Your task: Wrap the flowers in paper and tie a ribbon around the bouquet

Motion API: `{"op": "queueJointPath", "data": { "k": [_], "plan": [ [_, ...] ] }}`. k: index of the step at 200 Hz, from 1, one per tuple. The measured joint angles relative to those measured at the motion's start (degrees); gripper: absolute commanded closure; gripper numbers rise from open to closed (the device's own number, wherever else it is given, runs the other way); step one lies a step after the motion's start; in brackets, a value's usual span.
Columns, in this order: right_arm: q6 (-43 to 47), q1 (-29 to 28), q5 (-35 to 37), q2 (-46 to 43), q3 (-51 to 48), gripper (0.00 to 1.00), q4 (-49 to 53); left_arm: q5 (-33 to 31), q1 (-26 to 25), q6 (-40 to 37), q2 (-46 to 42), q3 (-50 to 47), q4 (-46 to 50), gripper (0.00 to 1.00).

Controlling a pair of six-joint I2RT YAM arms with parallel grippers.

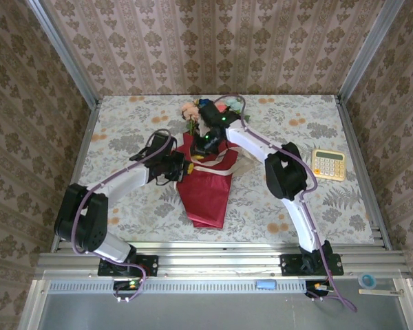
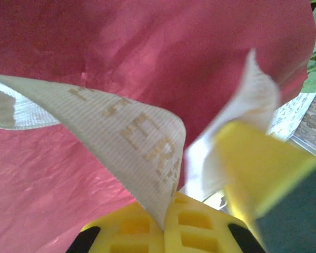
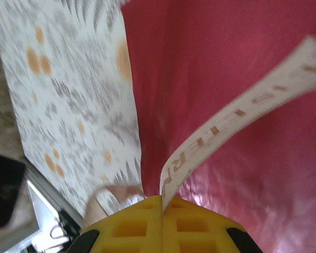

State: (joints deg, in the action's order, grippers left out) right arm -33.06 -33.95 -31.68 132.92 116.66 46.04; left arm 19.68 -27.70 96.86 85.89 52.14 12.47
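Floral-clothed desk (image 1: 344, 213) with paper-wrapped bouquet (image 1: 208, 196); left and right jaws each pinch the light, floppy ribbon (image 2: 121, 132), probably slippery.

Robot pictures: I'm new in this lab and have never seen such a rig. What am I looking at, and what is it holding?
The left arm and right arm are robot arms bolted at the table's near edge. The top view looks down from above and behind them. The other two views come from a camera on each wrist. On the patterned cloth lie flowers wrapped in red paper, with a calculator to the right. The yellow pads are each arm's tool. The left tool and the right tool are each shut on the cream ribbon.
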Motion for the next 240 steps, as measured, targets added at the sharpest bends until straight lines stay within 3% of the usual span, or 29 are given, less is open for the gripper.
{"op": "queueJointPath", "data": {
  "k": [35, 62, 85, 179, 213, 240],
  "plan": [
    [3.7, -0.6, -2.8, -0.6, -5.0, 0.99, 3.0, 0.4, 0.0, -1.0, -1.3, -0.4, 2.9, 1.00],
    [7.1, -0.3, -5.3, -0.6, -6.2, 0.65, 7.0, 0.2, 0.1, -1.2, -2.4, -0.4, 2.6, 1.00],
    [8.3, 0.0, -6.5, -0.9, -6.7, 0.55, 8.2, 0.4, 0.1, -1.2, -2.4, -0.5, 2.2, 1.00],
    [7.4, 6.9, -7.7, -4.9, -4.8, 0.52, 9.7, 1.6, 3.5, -4.3, 1.8, 1.1, 1.2, 1.00],
    [6.0, 10.2, -3.4, -8.4, -6.1, 0.52, 9.6, 3.5, 5.8, -8.2, 7.1, 4.9, 0.7, 1.00],
    [1.8, 14.7, 4.3, -15.2, -14.0, 0.54, 8.2, 6.3, 7.0, -13.0, 14.0, 10.9, -0.3, 1.00]
  ]
}}
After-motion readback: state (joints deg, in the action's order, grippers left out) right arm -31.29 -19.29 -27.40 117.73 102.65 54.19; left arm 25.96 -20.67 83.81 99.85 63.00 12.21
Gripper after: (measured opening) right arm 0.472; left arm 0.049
